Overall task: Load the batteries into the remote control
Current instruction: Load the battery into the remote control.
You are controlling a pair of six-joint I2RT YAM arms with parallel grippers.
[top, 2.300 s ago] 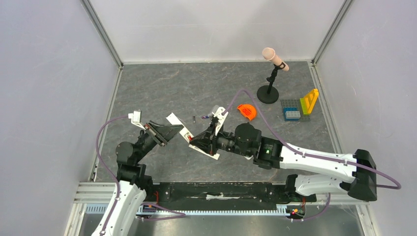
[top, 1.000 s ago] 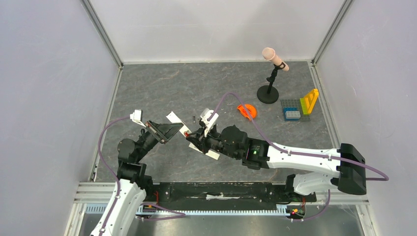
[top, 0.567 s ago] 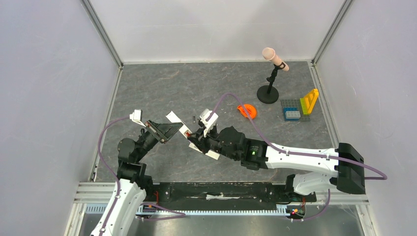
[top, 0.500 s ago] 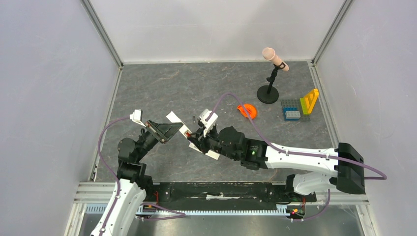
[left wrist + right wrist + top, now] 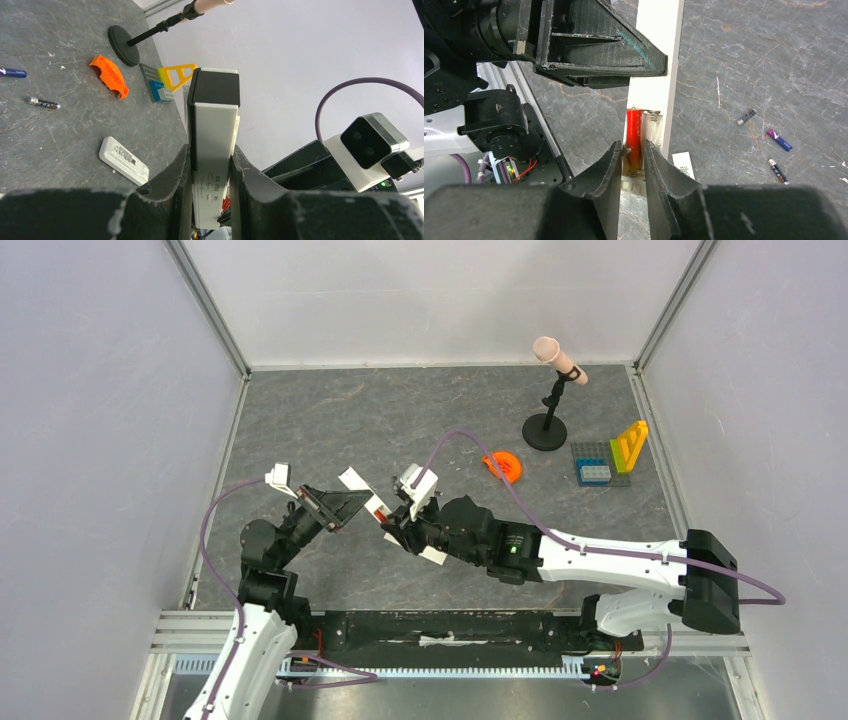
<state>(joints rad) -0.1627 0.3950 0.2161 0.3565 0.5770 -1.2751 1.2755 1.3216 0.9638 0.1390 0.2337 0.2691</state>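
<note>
My left gripper [image 5: 210, 175] is shut on the remote control [image 5: 215, 130], a long white bar held tilted above the table [image 5: 358, 485]. In the right wrist view, an orange-red battery [image 5: 633, 137] lies in the remote control's [image 5: 651, 97] recess. My right gripper [image 5: 632, 146] straddles that battery, open, with a thin gap on each side. Three loose batteries lie on the table: a dark one [image 5: 746, 117], a purple one [image 5: 779, 140] and another dark one [image 5: 777, 171].
A small white block with a dark strip [image 5: 123, 161] lies flat on the table under the remote. Farther back are an orange piece [image 5: 503, 466], a microphone stand [image 5: 548, 430] and coloured building blocks [image 5: 612, 458]. Grey walls enclose the table.
My right gripper's jaws have parted slightly off the orange-red battery, and the wrist has shifted a little to the left. The left arm and remote control stay still.
</note>
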